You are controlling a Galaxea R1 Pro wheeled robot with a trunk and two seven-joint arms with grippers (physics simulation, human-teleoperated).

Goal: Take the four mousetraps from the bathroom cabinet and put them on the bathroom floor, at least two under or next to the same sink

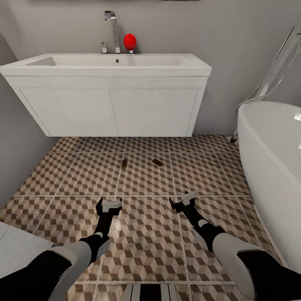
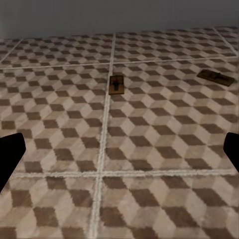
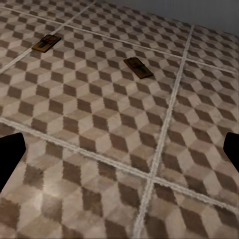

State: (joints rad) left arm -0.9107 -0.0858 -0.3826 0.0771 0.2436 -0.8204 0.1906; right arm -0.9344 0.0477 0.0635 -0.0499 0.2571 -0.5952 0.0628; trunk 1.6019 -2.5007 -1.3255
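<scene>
Two mousetraps lie flat on the bathroom floor (image 1: 83, 175), just in front of the bathroom sink (image 1: 113, 62). The left mousetrap (image 1: 124, 163) points its long side toward the sink. The right mousetrap (image 1: 157, 161) lies slanted. Both sit farther away than the left gripper (image 1: 109, 205) and right gripper (image 1: 187, 200), well apart from them. Both grippers have their jaws wide apart and hold nothing. The head view also shows a red ball (image 1: 130, 42) by the faucet and a white tub (image 1: 271, 159) at right.
</scene>
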